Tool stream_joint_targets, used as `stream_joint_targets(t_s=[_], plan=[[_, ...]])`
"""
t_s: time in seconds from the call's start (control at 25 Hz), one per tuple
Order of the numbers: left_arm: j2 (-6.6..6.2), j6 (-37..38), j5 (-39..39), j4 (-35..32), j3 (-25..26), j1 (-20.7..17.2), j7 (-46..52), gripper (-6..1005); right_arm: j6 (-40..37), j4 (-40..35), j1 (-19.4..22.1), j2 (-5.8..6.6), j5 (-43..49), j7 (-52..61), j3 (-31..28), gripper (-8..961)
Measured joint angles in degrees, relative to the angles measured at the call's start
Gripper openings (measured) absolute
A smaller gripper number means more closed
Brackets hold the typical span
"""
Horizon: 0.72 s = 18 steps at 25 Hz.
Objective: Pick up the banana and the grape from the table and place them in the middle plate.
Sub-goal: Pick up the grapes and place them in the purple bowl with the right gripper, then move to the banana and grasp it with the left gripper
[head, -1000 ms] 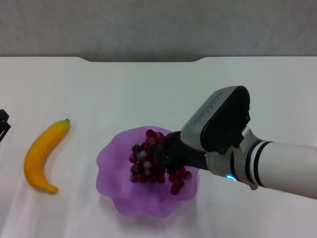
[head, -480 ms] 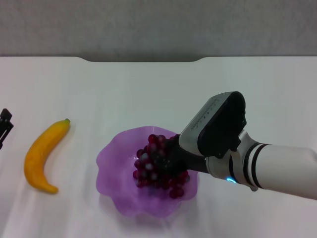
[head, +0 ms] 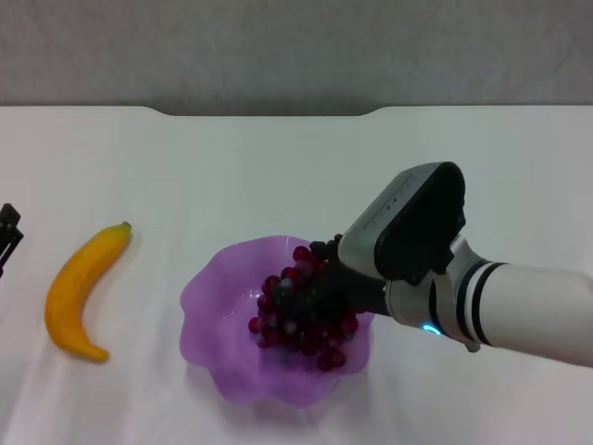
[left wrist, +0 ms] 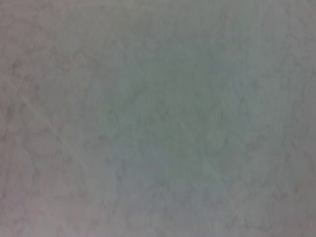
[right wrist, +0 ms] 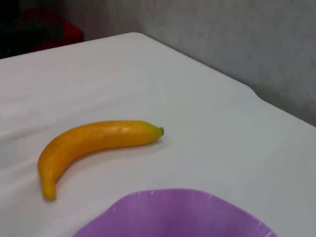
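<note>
Now the grape (head: 301,311) lies in the middle plate (head: 208,297), right gripper (head: 320,278) state unclear

even soft light, faint shadows; left wrist view blurred blank.

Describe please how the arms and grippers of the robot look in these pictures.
The right arm is a smooth white tube with two black rings near the wrist and a small blue light beneath them. On the wrist sits a boxy block, grey on top and black on the side. The right gripper is black. Of the left gripper only a small black piece shows at the picture's left edge.
</note>
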<state>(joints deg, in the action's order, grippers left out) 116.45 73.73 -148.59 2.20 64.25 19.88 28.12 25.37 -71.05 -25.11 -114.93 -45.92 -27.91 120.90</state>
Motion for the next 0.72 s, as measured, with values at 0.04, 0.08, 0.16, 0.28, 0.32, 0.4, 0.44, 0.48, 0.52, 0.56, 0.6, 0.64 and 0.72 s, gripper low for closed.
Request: stream_joint_targets(t_s=[0.04,0.08,0.16,0.28,0.32,0.4,0.44,0.48,0.52,0.56,0.6,0.64,0.72], plan=[[0.0,0.0,0.03,0.0,0.0,-0.02,0.0,895,-0.02,-0.15,0.07,0.01,-0.05,-0.02,-0.37,704],[0.0,0.0,0.05,0.0,0.0,-0.04,0.0,895,-0.04,-0.25,0.12,-0.01,-0.06,-0.07,-0.83,725],[0.0,0.0,0.08,0.0,0.0,-0.04,0.0,895,-0.13,-0.59,0.1,0.0,-0.06,-0.19,-1.83,766],[0.0,0.0,0.07,0.0,0.0,-0.02,0.0,896,-0.18,-2.02,-0.03,0.11,0.16,-0.29,-3.6,804],[0.0,-0.02,0.05,0.0,0.0,0.0,0.0,896,-0.19,-2.55,-0.03,0.13,0.29,-0.31,-4.08,812],[0.0,-0.14,0.03,0.0,0.0,0.02,0.0,896,-0.2,-4.01,-0.04,0.18,0.51,-0.56,-5.03,829],[0.0,-0.17,0.03,0.0,0.0,0.02,0.0,896,-0.21,-4.79,-0.02,0.2,0.58,-0.93,-5.57,827],[0.0,-0.21,0.0,0.0,0.0,0.02,0.0,895,-0.22,-5.71,0.09,0.2,0.59,-1.61,-6.18,826],[0.0,-0.21,0.0,0.0,0.0,0.02,0.0,895,-0.14,-6.62,0.28,0.17,0.6,-2.42,-6.66,824],[0.0,-0.24,-0.06,0.0,0.0,0.03,0.0,895,-0.01,-7.86,0.62,0.15,0.6,-3.3,-7.28,822],[0.0,-0.28,-0.15,0.0,0.0,0.07,0.0,895,0.15,-9.17,1.08,0.14,0.6,-3.88,-7.78,821],[0.0,-0.3,-0.16,0.0,0.0,0.11,0.0,895,0.2,-10.42,1.49,0.14,0.6,-4.21,-8.29,819],[0.0,-0.33,-0.17,0.0,0.0,0.15,0.0,896,0.17,-13.0,2.75,0.15,0.65,-4.86,-9.49,816]])
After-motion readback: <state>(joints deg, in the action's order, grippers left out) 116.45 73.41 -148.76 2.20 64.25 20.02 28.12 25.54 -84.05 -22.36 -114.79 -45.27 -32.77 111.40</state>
